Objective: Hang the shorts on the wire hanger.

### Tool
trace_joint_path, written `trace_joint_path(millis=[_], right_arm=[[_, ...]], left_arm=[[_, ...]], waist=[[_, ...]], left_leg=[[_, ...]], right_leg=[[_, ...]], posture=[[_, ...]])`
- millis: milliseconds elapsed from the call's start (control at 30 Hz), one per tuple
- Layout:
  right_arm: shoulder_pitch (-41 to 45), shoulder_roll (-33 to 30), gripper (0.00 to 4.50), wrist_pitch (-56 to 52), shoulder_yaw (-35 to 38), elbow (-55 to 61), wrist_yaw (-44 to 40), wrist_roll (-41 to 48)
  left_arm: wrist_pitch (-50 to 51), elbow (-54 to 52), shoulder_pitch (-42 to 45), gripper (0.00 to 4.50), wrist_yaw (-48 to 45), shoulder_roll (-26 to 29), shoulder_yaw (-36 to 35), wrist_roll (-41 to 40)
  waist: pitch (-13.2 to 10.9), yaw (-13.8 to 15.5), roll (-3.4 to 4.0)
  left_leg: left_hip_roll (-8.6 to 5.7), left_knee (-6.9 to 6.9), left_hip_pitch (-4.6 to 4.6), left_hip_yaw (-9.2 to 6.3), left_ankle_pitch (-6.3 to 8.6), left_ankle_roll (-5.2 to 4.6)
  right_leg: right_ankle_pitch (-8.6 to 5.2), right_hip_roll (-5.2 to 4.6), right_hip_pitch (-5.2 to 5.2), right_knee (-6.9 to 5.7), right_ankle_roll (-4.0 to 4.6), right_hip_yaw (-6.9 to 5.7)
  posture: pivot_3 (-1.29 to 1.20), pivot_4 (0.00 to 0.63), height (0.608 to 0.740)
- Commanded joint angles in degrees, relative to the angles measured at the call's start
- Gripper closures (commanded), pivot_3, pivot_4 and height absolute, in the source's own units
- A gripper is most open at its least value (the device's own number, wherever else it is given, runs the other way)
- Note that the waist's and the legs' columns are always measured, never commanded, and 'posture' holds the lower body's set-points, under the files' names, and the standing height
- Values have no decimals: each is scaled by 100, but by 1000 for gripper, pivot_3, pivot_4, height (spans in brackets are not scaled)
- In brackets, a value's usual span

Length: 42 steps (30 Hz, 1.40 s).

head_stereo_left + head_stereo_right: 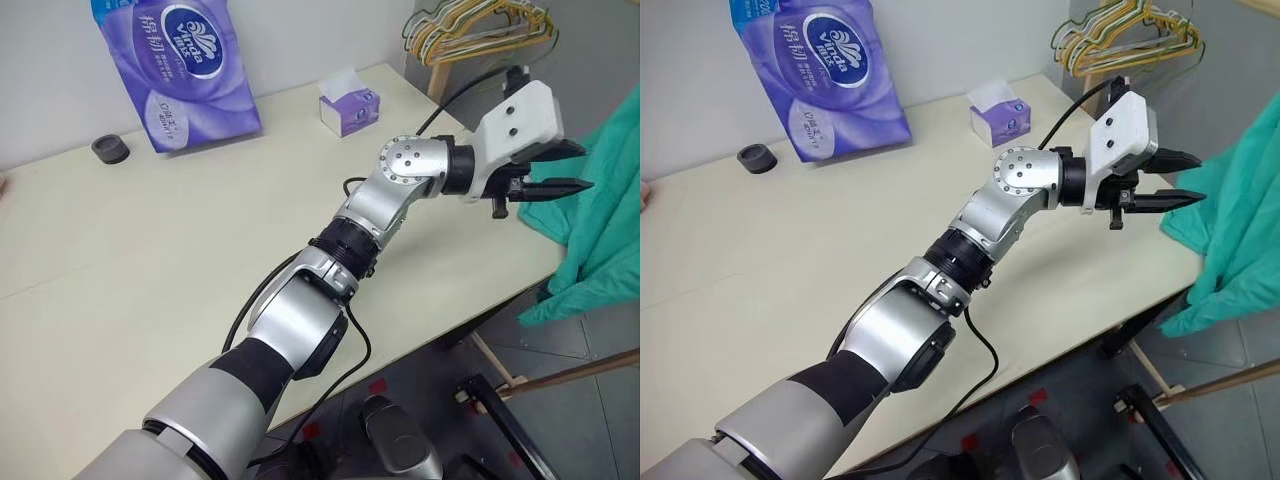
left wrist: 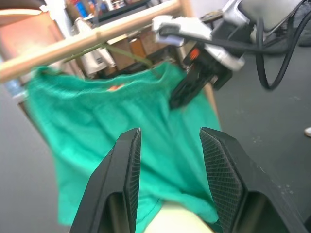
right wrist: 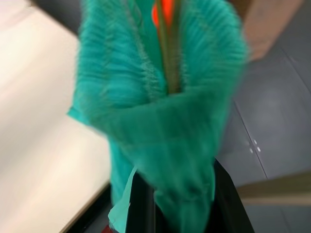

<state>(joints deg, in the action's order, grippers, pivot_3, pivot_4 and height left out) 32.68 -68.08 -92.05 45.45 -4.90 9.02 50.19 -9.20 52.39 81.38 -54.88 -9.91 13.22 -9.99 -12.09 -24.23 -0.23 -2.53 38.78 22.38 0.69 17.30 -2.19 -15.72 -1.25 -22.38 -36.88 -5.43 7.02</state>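
The teal-green shorts (image 1: pixel 605 200) hang past the table's right edge, draped over the wire hanger (image 2: pixel 132 54), a thin olive wire. In the right wrist view the wire hanger's bar (image 3: pixel 170 68) runs through the folded cloth. My right gripper (image 2: pixel 181 96) is shut on the shorts' upper edge, with cloth bunched between its fingers (image 3: pixel 141 204). My left gripper (image 1: pixel 562 170) reaches level across the table's right corner and stands open. It is just short of the shorts and holds nothing.
A cream table (image 1: pixel 150 250) carries a purple tissue pack (image 1: pixel 185 65), a small tissue box (image 1: pixel 348 105) and a black round cap (image 1: pixel 110 148). Bunched hangers (image 1: pixel 480 30) sit at the back right. A wooden rod (image 2: pixel 97 36) crosses above the shorts.
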Motion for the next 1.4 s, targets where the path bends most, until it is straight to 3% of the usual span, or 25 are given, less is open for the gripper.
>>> trace_joint_path(millis=[33, 333, 900, 1067, 1367, 1400], right_arm=[[364, -397, 4500, -28, -92, -606, -211, -546], [719, -769, 4500, 294, -866, -1894, -1190, -1361], [124, -545, 4500, -8, -481, -1066, -1863, -2160], [-142, -433, 3153, -45, -135, -611, -1903, -2143], [-406, -348, 8, -45, 412, 851, -1554, -1886], [-355, -290, 8, -45, 442, 1091, -1457, -1766]], left_arm=[[-283, 88, 651, 2478, 164, -700, -107, 48], [-544, 438, 947, 2478, 277, -750, -155, 80], [-635, 694, 1203, 2478, 56, -1119, -342, -67], [-451, 585, 1204, 2440, -211, -1169, -445, -298], [79, 310, 1153, 2440, -780, -1151, -512, -704], [96, 288, 1137, 2440, -808, -1141, -497, -710]], waist=[[-25, -10, -1], [-107, -96, 29], [-108, -104, 30], [-107, -109, 33], [-102, -141, 40], [-102, -147, 40]], left_leg=[[-1, -1, -1, 3, 0, 0], [-1, -3, -7, 14, 2, -4], [0, -3, -5, 9, 3, -3], [0, -2, -6, 9, 3, -3], [0, 0, -8, 9, 2, -3], [0, 0, -8, 9, 2, -3]], right_leg=[[0, 0, 0, 0, 0, 0], [0, 0, 0, -2, 0, 3], [0, 0, 0, -2, -3, 0], [0, 0, 0, -4, -4, -2], [1, 1, 0, -9, -6, -7], [1, 1, 0, -9, -6, -7]], posture=[[-497, 234, 740], [-474, 244, 740], [-491, 228, 740], [-497, 221, 740], [-506, 201, 740], [-507, 199, 740]])
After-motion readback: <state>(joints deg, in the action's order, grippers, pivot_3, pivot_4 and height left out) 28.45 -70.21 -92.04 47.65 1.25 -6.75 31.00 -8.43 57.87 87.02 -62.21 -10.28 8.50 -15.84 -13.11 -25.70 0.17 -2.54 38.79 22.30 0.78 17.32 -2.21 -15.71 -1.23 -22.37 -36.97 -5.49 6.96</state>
